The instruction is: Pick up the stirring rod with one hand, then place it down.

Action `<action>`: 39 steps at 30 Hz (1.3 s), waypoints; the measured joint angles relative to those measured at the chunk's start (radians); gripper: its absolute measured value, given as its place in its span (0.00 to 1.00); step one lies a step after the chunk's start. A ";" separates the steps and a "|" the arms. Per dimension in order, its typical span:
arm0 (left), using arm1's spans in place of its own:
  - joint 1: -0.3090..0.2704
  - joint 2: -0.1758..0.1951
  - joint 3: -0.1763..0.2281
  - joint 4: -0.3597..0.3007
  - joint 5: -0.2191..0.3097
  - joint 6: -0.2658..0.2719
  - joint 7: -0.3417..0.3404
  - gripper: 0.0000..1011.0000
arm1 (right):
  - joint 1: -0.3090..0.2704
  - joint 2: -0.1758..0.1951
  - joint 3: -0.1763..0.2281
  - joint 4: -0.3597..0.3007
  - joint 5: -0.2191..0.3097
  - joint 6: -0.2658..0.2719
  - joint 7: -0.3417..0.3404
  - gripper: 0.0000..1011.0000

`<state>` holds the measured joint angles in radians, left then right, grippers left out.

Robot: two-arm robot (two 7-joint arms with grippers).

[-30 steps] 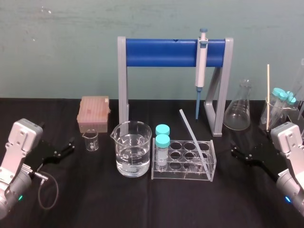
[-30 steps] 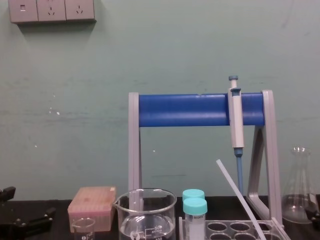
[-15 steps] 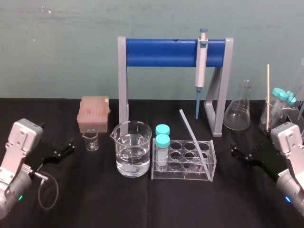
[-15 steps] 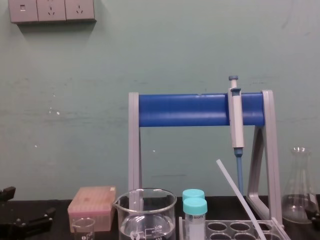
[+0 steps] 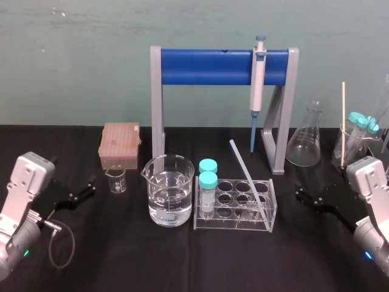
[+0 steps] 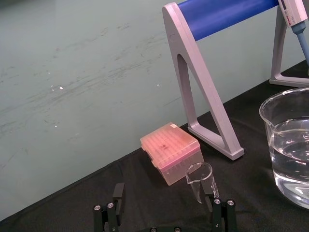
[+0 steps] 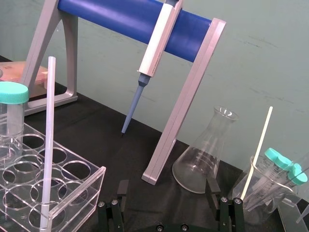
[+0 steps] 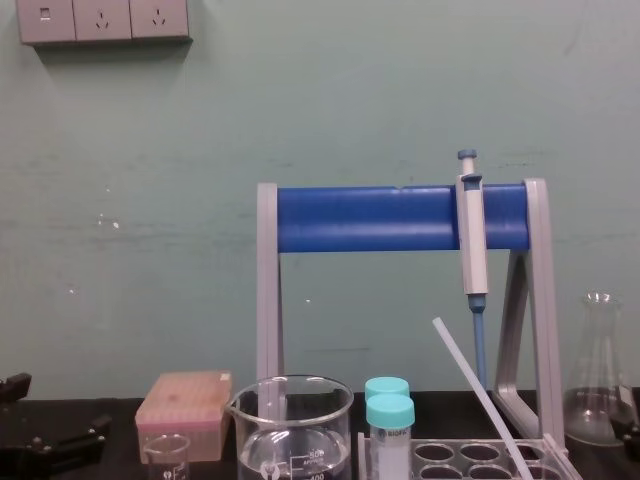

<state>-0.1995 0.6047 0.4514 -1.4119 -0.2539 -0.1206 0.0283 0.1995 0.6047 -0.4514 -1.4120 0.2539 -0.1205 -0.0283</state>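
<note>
While neither arm has yet taken hold of anything, the head view shows the stirring rod (image 5: 246,177) standing aslant in the clear tube rack (image 5: 231,222). Its lower end sits in a well at the rack's near right and its top leans toward the robot's left. The left pincer (image 5: 82,190) lies low over the black tabletop (image 5: 121,255) on the left, near a small beaker (image 5: 116,180) and well apart from the rod. The right pincer (image 5: 307,198) sits low on the right, nearer the rack but clear of it. From the left wrist view, that arm's fingers (image 6: 118,193) are spread wide with nothing between them, and the small beaker and a pink tip box (image 6: 170,151) lie ahead of them. From the right wrist view, the fingers (image 7: 123,189) are likewise parted and empty. The rod rises out of the rack off to one side, not between them. Seen from the chest view, the rod slants up out of the rack in front of the blue-barred stand (image 8: 400,218), where a pipette (image 8: 473,240) hangs, and nothing touches the rod. By my reading the task has not begun. One pincer must reach the rod, close on it, lift it free of the well and set it down. The right one looks better placed for that.
</note>
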 joint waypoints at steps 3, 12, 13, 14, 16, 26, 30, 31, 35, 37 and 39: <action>0.000 0.000 0.000 0.000 0.000 0.000 0.000 0.99 | 0.000 0.000 0.000 0.000 0.000 0.000 0.000 0.99; 0.000 0.000 0.000 0.000 0.000 0.000 0.000 0.99 | -0.013 0.008 0.043 -0.018 0.028 -0.085 0.074 0.99; 0.000 0.000 0.000 0.000 0.000 0.000 0.000 0.99 | -0.013 0.009 0.046 -0.022 0.030 -0.095 0.085 0.99; 0.000 0.000 0.000 0.000 0.000 0.000 0.000 0.99 | -0.010 0.009 0.049 -0.027 0.033 -0.108 0.101 0.99; 0.000 0.000 0.000 0.000 0.000 0.000 0.000 0.99 | 0.001 0.007 0.051 -0.032 0.037 -0.125 0.128 0.99; 0.000 0.000 0.000 0.000 0.000 0.000 0.000 0.99 | 0.109 -0.051 0.025 0.040 0.072 -0.168 0.292 0.99; 0.000 0.000 0.000 0.000 0.000 0.000 0.000 0.99 | 0.142 -0.071 0.012 0.079 0.077 -0.178 0.342 0.99; 0.000 0.000 0.000 0.000 0.000 0.000 0.000 0.99 | 0.157 -0.081 0.007 0.098 0.080 -0.182 0.366 0.99; 0.000 0.000 0.000 0.000 0.000 0.000 0.000 0.99 | 0.195 -0.108 -0.004 0.150 0.093 -0.187 0.426 0.99; 0.000 0.000 0.000 0.000 0.000 0.000 0.000 0.99 | 0.216 -0.124 -0.009 0.180 0.104 -0.184 0.457 0.99; 0.000 0.000 0.000 0.000 0.000 0.000 0.000 0.99 | 0.230 -0.134 -0.011 0.202 0.110 -0.179 0.478 0.99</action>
<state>-0.1995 0.6047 0.4514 -1.4120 -0.2539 -0.1206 0.0283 0.4293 0.4709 -0.4627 -1.2102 0.3640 -0.2991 0.4499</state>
